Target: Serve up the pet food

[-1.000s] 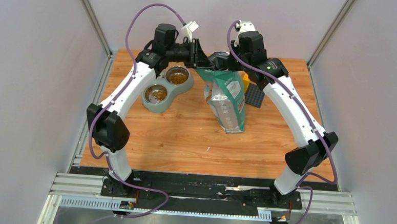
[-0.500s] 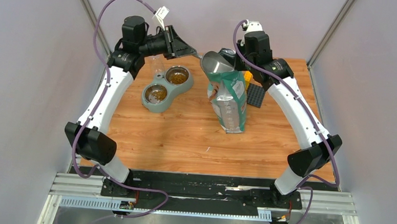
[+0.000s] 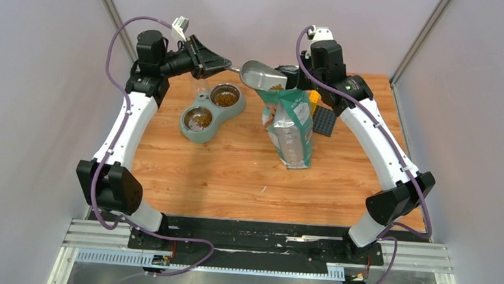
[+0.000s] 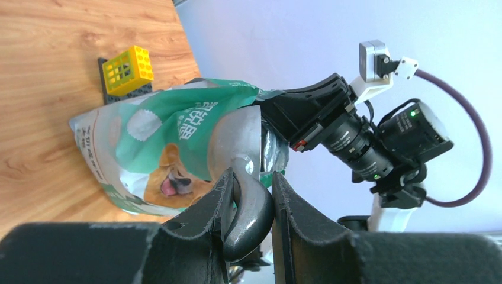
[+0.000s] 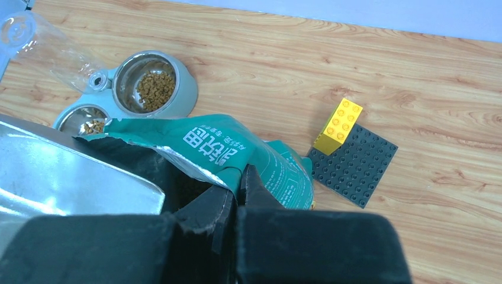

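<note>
My left gripper (image 3: pixel 229 65) is shut on the handle of the grey metal scoop (image 3: pixel 259 75), held above the mouth of the green-and-white bag (image 3: pixel 292 128). Brown pet food (image 3: pixel 277 87) lies in the scoop's open end. In the left wrist view the fingers (image 4: pixel 216 201) clamp the handle (image 4: pixel 251 207). My right gripper (image 3: pixel 290 76) is shut on the bag's torn top rim (image 5: pixel 240 160), holding the bag upright and open. A grey double bowl (image 3: pixel 183 129) left of the bag holds pet food in both cups (image 5: pixel 155 89).
A clear plastic bottle (image 5: pixel 53 50) stands at the back of the double bowl. A yellow brick (image 5: pixel 338 125) sits on a dark studded baseplate (image 5: pixel 355 163) behind the bag on the right. Walls close in the wooden table on three sides.
My left arm has pulled back to the left and drawn the scoop out of the bag; the scoop now shows pet food in it. The right gripper has kept its hold on the bag.
</note>
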`<state>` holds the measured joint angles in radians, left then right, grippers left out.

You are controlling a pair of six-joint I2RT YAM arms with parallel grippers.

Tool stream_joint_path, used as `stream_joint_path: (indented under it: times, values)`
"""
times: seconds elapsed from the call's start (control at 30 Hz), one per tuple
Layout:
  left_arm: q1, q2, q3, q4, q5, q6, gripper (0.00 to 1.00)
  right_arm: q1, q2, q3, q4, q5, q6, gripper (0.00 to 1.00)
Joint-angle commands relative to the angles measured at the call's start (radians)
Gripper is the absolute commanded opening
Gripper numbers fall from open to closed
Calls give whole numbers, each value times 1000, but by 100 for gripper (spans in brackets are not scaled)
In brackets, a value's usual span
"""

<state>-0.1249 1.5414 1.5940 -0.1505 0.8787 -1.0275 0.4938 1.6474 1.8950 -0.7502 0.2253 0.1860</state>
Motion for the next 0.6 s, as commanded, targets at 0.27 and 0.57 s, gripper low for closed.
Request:
stream_joint_path:
  times: [0.27,0.57]
  values:
    - [100,-83,-162,303,36,-327,0,-27,-83,7,133,34,-2,0]
    - [113,-97,-164,297,23,-325,0,-31,-89,-4,136,30,0,0]
